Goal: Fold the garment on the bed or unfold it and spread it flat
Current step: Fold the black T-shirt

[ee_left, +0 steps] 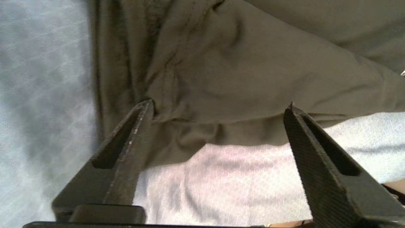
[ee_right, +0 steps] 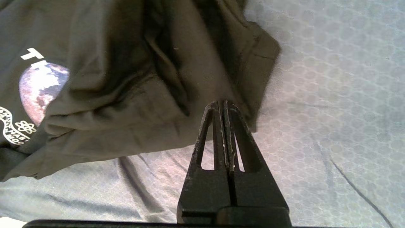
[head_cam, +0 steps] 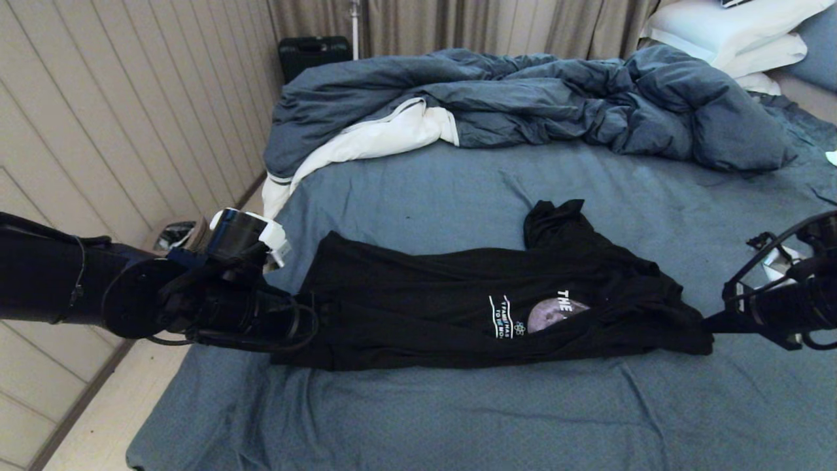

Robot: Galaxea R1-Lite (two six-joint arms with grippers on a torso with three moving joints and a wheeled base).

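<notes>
The garment (head_cam: 458, 307) is a black T-shirt lying in a long folded band across the slate-blue sheet of the bed (head_cam: 425, 190). Part of its moon print and white lettering shows near the right end. My left gripper (head_cam: 302, 320) sits at the band's left end. In the left wrist view this gripper (ee_left: 219, 106) is open wide, its fingertips on either side of the garment's hem (ee_left: 237, 129) with nothing pinched. My right gripper (head_cam: 709, 325) is at the band's right end. In the right wrist view it (ee_right: 221, 103) is shut, its tips in the fabric (ee_right: 126, 95) beside the corner.
A bulky dark-blue duvet (head_cam: 523, 98) with white lining is heaped across the far part of the bed, and white pillows (head_cam: 726, 33) lie at the far right. A panelled wall (head_cam: 131, 131) and a floor strip (head_cam: 98, 418) run along the bed's left edge. Bare sheet lies in front of the garment.
</notes>
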